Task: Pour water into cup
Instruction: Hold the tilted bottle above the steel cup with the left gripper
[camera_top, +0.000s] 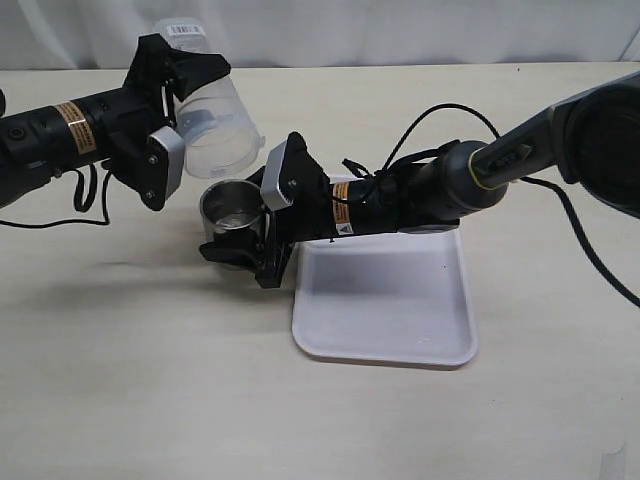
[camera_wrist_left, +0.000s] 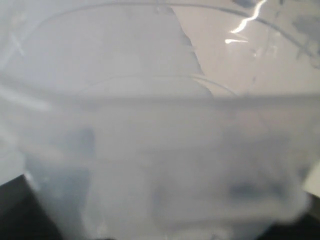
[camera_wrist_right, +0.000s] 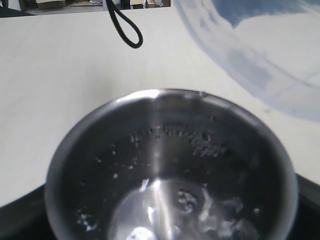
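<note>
Exterior view: left tool (camera_top: 180, 115) grasps the tilted container (camera_top: 222, 125) above the cup (camera_top: 232, 205), gripped by the right tool (camera_top: 262, 220) mid-surface, beside the tray (camera_top: 400, 330). Pouring step, likely; the container's mouth is already tipped over the cup's rim.

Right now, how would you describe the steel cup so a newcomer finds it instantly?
Find the white tray on the table; beside its far left corner, the right gripper grips the cup. It is short, wide, brushed steel and handleless, unlike the taller clear container tilted above it.

Cup (camera_top: 232, 208) shared: high exterior, close right-wrist.
</note>
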